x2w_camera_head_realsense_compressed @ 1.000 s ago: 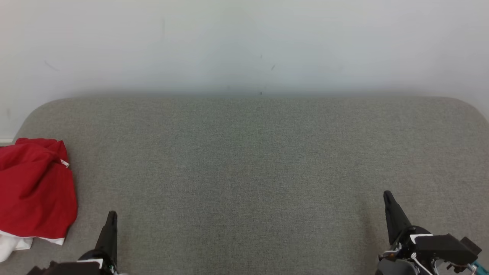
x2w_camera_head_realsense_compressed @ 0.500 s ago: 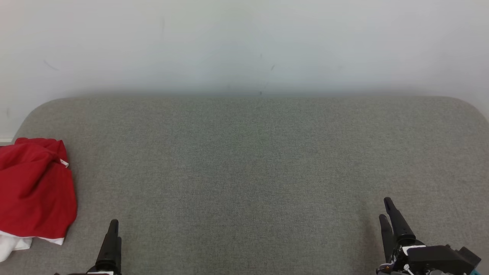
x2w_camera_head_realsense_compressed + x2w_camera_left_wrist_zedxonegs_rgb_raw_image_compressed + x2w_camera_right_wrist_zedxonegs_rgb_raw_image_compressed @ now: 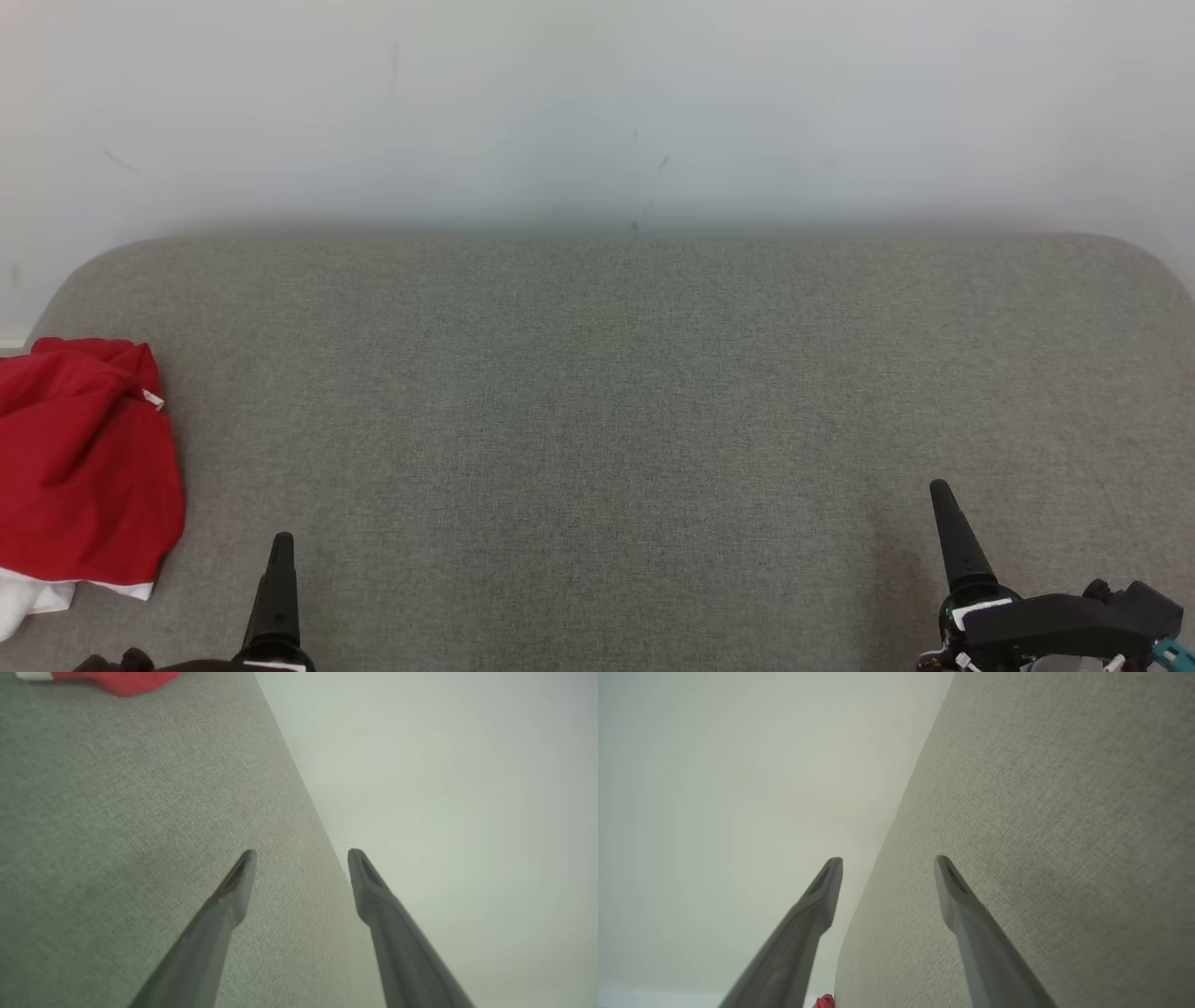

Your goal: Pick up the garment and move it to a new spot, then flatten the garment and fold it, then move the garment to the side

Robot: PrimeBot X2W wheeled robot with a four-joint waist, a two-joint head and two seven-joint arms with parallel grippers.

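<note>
The garment [image 3: 84, 467] is a rumpled red cloth with a white part at its lower edge. It lies at the far left of the grey fabric surface [image 3: 616, 392], partly cut off by the picture's edge. My left gripper [image 3: 281, 553] hangs low near the front edge, to the right of the garment and apart from it. Its fingers stand open in the left wrist view [image 3: 302, 856] with nothing between them, and the garment [image 3: 126, 679] lies far ahead. My right gripper [image 3: 943, 509] is at the front right, open and empty [image 3: 888, 863].
A plain white wall [image 3: 597, 103] rises right behind the grey surface. The surface has rounded back corners [image 3: 103, 266]. A red sliver of the garment [image 3: 825, 1002] peeks in at the bottom of the right wrist view.
Both grippers have gone from shut to open, the right one first. Both have drawn back a little toward the front edge. The garment has not been touched.
</note>
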